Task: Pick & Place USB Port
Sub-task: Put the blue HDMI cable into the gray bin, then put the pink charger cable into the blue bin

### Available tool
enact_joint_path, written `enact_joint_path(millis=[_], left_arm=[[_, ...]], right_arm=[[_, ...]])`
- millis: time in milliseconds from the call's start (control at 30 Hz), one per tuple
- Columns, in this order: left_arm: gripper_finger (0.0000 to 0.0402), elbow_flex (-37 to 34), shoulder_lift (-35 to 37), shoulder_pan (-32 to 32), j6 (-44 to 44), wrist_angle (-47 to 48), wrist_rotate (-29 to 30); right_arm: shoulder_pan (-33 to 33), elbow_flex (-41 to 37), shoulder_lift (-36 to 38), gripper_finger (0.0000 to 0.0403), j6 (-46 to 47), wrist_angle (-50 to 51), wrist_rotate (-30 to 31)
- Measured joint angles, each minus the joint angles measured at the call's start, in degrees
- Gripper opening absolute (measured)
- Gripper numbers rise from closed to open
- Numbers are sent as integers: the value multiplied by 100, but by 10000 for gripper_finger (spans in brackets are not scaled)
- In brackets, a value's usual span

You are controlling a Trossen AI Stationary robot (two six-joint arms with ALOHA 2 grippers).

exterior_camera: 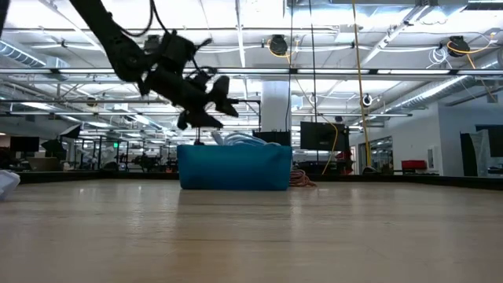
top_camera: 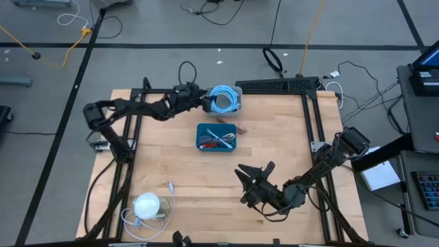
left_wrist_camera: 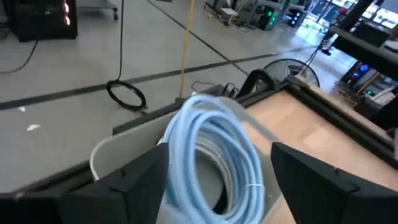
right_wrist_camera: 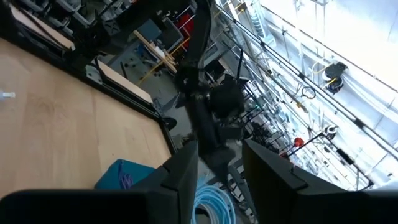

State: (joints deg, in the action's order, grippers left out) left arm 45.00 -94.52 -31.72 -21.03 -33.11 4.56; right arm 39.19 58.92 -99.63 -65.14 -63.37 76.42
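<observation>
The pale wooden worktop (top_camera: 171,158) carried a white bin (top_camera: 226,100) at upper centre, holding a glossy light-blue cable coil (top_camera: 223,99) — smooth round loops. The left gripper (top_camera: 204,101) hovered at its rim, fingers (left_wrist_camera: 134,177) spread and released, the coil between them. Just below sat a blue rectangular tray (top_camera: 216,137) of mixed small cables. At the lower right, the right gripper (top_camera: 252,172) waited — fingers part open, empty. A white cable bundle (top_camera: 147,206) lay lower left.
</observation>
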Motion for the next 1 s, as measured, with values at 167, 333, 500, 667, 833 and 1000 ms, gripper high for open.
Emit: enact_joint_path(millis=[167, 333, 500, 667, 833, 1000], left_arm=[[294, 2, 911, 188, 284, 706, 16], [272, 3, 2043, 772, 871, 1649, 48], [243, 8, 3129, 1818, 1435, 2922, 212], [226, 8, 3552, 3180, 1718, 3811, 1001], [221, -53, 3260, 4361, 1647, 4056, 1955], [230, -363, 2850, 5007, 1365, 3960, 2850]], right_arm=[[-201, -183, -2, 118, 620, -72, 47], [-933, -717, 54, 118, 1274, -861, 942], [-1875, -1436, 358, 118, 1846, -1430, 1168], [-3188, -1788, 905, 118, 2366, -1638, 111], [-4294, -1504, 1559, 118, 3306, 43, -1211], [-4823, -46, 1804, 118, 5179, 5237, -4351]])
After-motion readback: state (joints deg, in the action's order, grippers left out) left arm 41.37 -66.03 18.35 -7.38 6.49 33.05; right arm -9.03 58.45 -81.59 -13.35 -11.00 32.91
